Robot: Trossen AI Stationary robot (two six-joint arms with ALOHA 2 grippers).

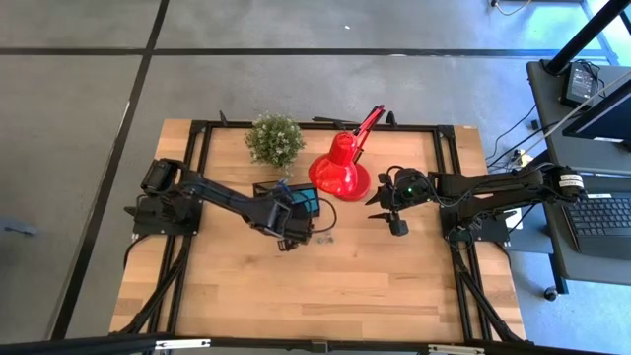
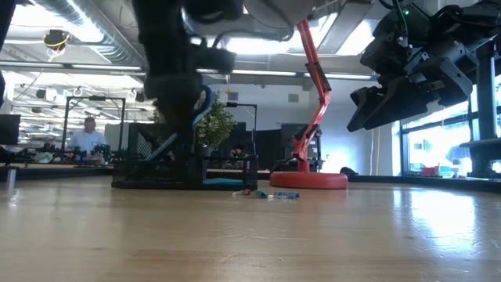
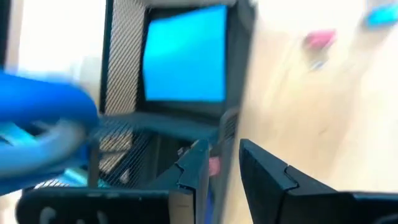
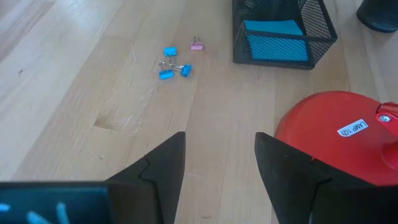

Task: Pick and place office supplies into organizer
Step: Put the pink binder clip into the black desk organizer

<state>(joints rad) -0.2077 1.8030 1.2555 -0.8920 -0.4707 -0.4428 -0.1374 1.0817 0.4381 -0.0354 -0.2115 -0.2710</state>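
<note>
We hold our left gripper (image 1: 287, 240) over the black mesh organizer (image 1: 296, 205), fingers slightly parted, pinching nothing we can see. The small blue and pink binder clips (image 4: 174, 61) lie loose on the wooden table (image 1: 345, 286) just beside the organizer, between both arms; our spread, empty right gripper (image 1: 386, 217) faces them. Only the right wrist view shows them clearly.

You see grey concrete floor (image 1: 296, 30) crossed by dark lines. Wooden surface (image 1: 325, 286) sits mid-room. Laptop (image 1: 601, 222) on side desk. Ceiling lights (image 2: 258, 47), bright windows (image 2: 438, 133), seated person (image 2: 88, 135) far behind.
</note>
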